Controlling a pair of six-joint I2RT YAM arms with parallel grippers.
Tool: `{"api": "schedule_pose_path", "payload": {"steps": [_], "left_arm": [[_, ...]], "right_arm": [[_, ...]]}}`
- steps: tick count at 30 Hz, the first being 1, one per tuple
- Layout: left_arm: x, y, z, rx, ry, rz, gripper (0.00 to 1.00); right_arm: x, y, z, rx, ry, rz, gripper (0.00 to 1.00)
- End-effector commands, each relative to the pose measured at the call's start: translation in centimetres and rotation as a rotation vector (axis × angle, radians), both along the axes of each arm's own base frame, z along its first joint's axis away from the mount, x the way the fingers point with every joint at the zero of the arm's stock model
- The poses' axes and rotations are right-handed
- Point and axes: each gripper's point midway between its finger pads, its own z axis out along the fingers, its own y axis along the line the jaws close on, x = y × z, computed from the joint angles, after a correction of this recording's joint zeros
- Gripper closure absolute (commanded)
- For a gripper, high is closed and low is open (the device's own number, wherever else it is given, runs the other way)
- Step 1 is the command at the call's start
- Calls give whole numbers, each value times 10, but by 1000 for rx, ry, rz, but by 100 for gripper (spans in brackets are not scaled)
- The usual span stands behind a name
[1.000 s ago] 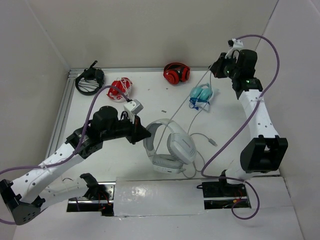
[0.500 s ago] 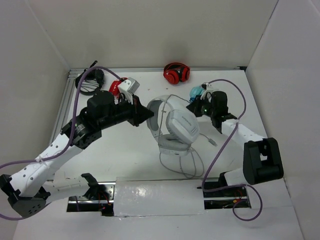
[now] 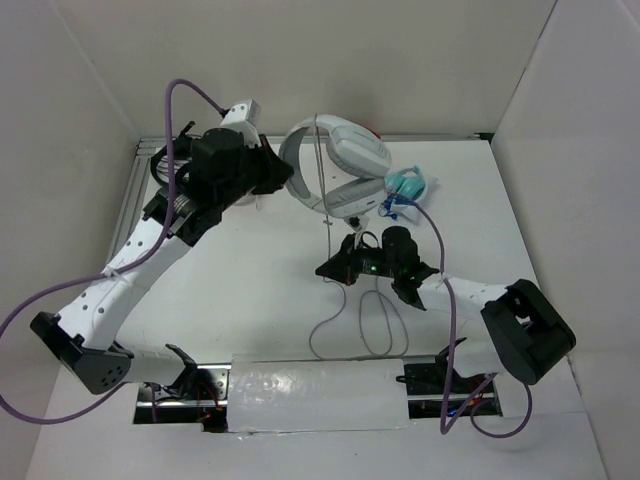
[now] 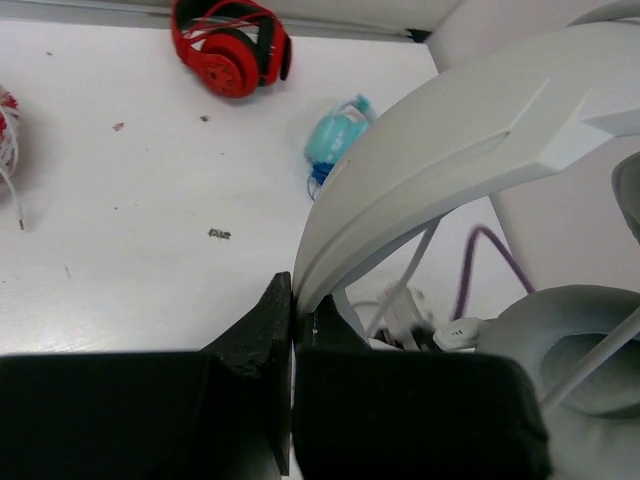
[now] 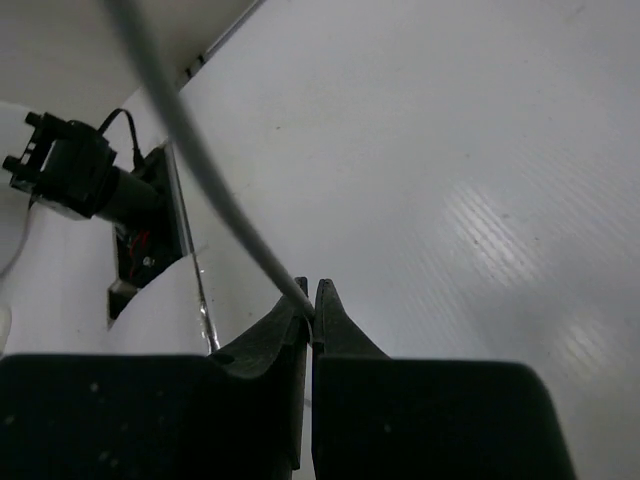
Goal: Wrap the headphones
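The large white headphones (image 3: 335, 165) hang in the air above the back of the table. My left gripper (image 3: 287, 176) is shut on their wide headband (image 4: 450, 160), its jaws pinching the band's middle. One grey earcup pad (image 4: 570, 350) shows at the right of the left wrist view. The thin grey cable (image 3: 326, 205) drops from the headphones to my right gripper (image 3: 328, 270), which is shut on it low over the middle of the table. The cable (image 5: 200, 150) enters between the closed jaws in the right wrist view. Its slack lies in loops (image 3: 375, 320) near the front.
Small light-blue headphones (image 3: 408, 186) lie at back right, next to the raised white pair. Red headphones (image 4: 232, 50) lie at the back. A red-and-white bundle (image 4: 6, 130) and a black item (image 3: 160, 170) sit at back left. A white cover plate (image 3: 315, 395) spans the front edge.
My left arm has lifted the white headphones up and toward the back. My right gripper has come down from back right to the table's middle and now pinches the cable.
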Motion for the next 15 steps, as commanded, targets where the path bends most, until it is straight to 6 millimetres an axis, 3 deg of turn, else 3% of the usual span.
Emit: {"api": "schedule_pose_path", "payload": {"steps": [1, 5, 8, 10, 11, 12, 13, 14, 15], "left_arm": [[21, 9, 59, -191, -91, 127, 100], [45, 22, 47, -183, -41, 251, 100], [57, 22, 37, -150, -37, 270, 100], [64, 34, 32, -131, -29, 330, 100], [69, 39, 28, -122, -18, 358, 100], [74, 50, 27, -123, -14, 400, 100], [77, 55, 22, -108, -3, 416, 100], [81, 57, 18, -102, 7, 429, 100], [84, 66, 12, -86, 13, 462, 100]], "right_arm": [[-33, 17, 33, 132, -163, 141, 100], [-74, 37, 33, 136, -233, 327, 100], [-86, 46, 43, 138, -278, 371, 100], [-92, 45, 50, 124, -296, 368, 100], [-86, 46, 53, 107, -307, 313, 100], [-83, 44, 42, 42, -252, 267, 100], [-82, 41, 53, 46, -269, 220, 100], [-69, 36, 47, -8, -236, 93, 100], [-63, 29, 55, -13, -231, 16, 100]]}}
